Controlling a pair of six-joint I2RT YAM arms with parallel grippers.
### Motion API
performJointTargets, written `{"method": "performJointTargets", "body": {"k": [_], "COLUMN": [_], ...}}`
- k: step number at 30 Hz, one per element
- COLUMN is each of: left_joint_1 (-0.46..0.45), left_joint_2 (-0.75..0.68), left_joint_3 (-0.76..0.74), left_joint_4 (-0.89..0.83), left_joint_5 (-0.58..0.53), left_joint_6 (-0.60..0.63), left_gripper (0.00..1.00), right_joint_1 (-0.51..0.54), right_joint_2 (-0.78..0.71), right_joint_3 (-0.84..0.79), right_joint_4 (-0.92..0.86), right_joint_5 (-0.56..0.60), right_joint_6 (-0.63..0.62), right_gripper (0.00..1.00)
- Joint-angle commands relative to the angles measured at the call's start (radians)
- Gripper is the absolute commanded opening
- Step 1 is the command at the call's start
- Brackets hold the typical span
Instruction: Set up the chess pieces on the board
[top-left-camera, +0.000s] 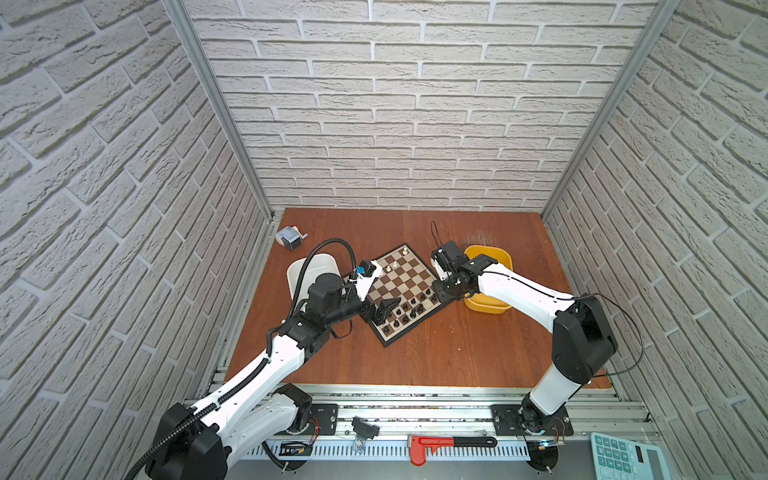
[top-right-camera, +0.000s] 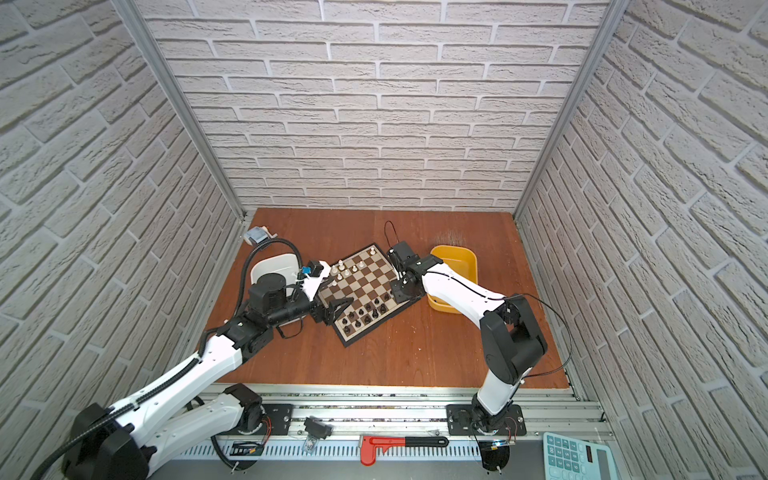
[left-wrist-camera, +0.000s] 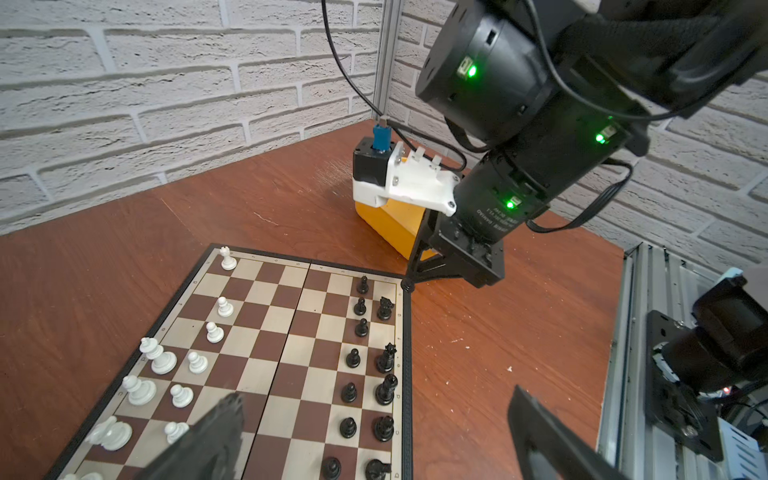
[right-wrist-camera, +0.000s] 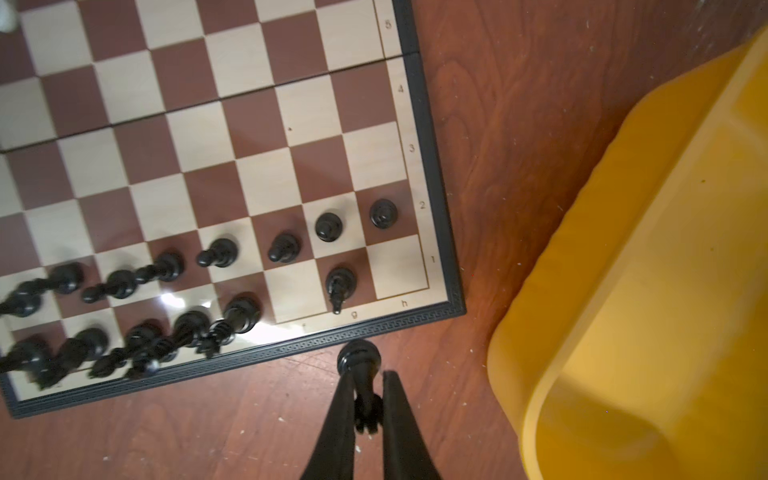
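The white tub (top-left-camera: 326, 258) sits leftmost, largely hidden under the left arm; the part of its inside that shows is bare. Beside it the left gripper (top-left-camera: 387, 311) hangs over the near-left side of the board (top-left-camera: 409, 276), fingers spread wide and holding nothing. The board lies askew between the two tubs. White chessmen (left-wrist-camera: 160, 361) part-fill the edge facing the white tub, and black chessmen (right-wrist-camera: 328, 226) nearly fill two rows opposite, with gaps in the back row (the corner square among them). The right gripper (right-wrist-camera: 368, 384) pinches a black piece (right-wrist-camera: 358, 358) above the table (right-wrist-camera: 478, 124), just off that edge. The step in hand looks like placing it, which calls for carrying it over an empty square and lowering it upright, clear of its neighbours. The yellow tub (right-wrist-camera: 623, 249), rightmost, shows no pieces.
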Motion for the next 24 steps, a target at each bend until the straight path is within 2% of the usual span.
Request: {"method": "performJointTargets", "body": {"k": [1,11,24], "left_joint_1": [-0.002,-0.003,-0.002], "left_joint_2": [-0.027,-0.046,-0.043], "left_joint_3": [-0.008,-0.033,-0.042], "left_joint_4": [0.099,0.144,0.166], "left_joint_5": [0.007,0.011,0.017], "left_joint_6": [0.007,-0.011,-0.030], "left_gripper": [0.99,0.99,0.98], "right_joint_1": [0.005,0.002,-0.014], "right_joint_2": [0.010,0.110,0.161], "right_joint_3": [-0.011,0.024,0.074], "right_joint_4": [0.003,0.057,0.071], "right_joint_5": [0.071,0.052,0.088], "right_joint_6": [-0.019,-0.050,-0.063], "right_gripper": [0.06,0.06,0.07]}}
